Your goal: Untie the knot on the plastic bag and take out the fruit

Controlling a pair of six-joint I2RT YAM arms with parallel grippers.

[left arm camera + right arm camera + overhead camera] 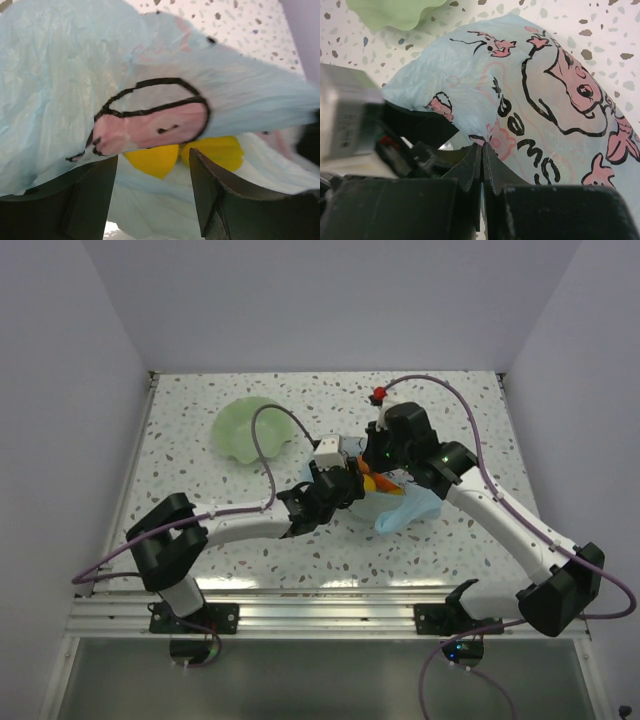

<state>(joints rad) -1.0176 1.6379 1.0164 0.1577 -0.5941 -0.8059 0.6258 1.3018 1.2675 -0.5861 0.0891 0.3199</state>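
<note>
I see the plastic bag (405,512) mid-way across the bench (190,455), with yellow fruit (215,152) showing inside. My right claw (482,148) is pinched tight on its film. My left claw (152,159) gapes wide against it. The green bowl (245,430) is beyond.

L gripper (152,161) & R gripper (481,149) crowd plastic bag (408,512); bowl (245,430) blocks far-left; table (250,562) near side open.
</note>
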